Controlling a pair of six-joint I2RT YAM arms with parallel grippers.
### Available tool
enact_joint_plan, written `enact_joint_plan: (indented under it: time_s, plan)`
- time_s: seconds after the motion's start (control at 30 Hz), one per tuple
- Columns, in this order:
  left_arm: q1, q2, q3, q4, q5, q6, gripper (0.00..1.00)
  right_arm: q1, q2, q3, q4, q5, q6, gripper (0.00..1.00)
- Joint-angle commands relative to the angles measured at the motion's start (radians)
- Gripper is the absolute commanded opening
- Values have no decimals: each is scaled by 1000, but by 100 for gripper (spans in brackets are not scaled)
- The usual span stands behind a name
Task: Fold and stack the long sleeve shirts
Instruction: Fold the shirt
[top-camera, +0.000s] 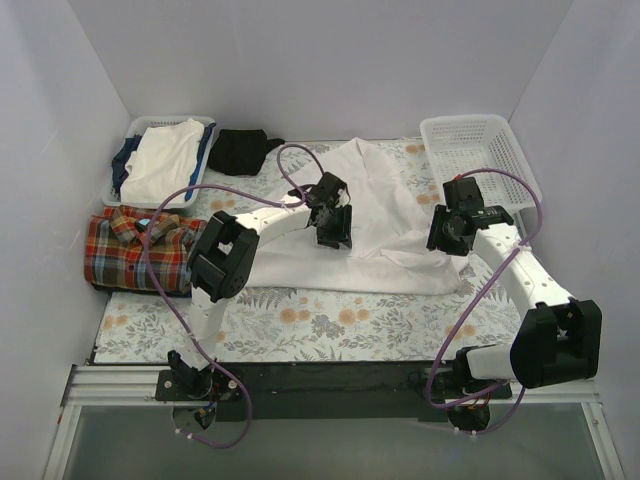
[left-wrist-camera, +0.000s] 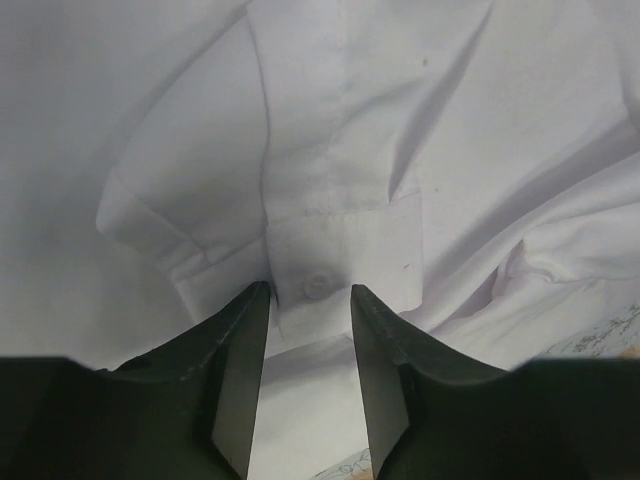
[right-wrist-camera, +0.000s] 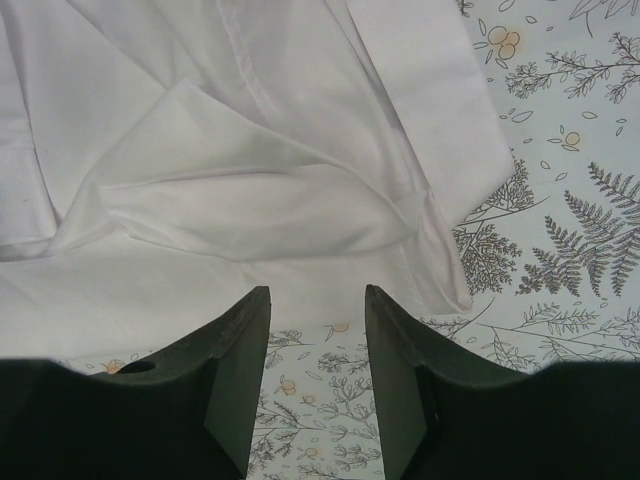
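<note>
Over white shirt (top-camera: 385, 205) | left tool (left-wrist-camera: 310, 292) pitched down, apart astride cuff (left-wrist-camera: 345, 250) | right tool (right-wrist-camera: 317, 292) apart

This is a robotics lab test cell, not a home. Plain white panel walls (top-camera: 320, 60) box in a small counter (top-camera: 330, 325) on three sides, and a floral cloth covers the counter. A left arm (top-camera: 250, 225) and a right arm (top-camera: 520, 275) are bolted side by side at the near edge, by a metal rail (top-camera: 110, 383), with purple cables (top-camera: 150, 262) looping loosely along them. Laundry is laid out like props: a white plastic basket (top-camera: 480, 150) at far right, and another basket (top-camera: 138, 123) holding folded clothes at far left.
</note>
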Motion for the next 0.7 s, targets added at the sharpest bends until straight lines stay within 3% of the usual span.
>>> enact_joint_plan:
  time_s: [0.0,0.2,0.47,0.67]
  plan:
    - [-6,36,38,-56,-18,13,34,-4,-4,3,-9,-3,13,50]
    - [-7,79,81,-128,-87,54,1,-4,-1,4,-7,-3,17,50]
    - [-9,48,117,-163,-161,97,0,-4,10,9,-7,-1,19,49]
    - [-9,-8,182,-202,-294,113,0,-4,13,13,-6,0,20,49]
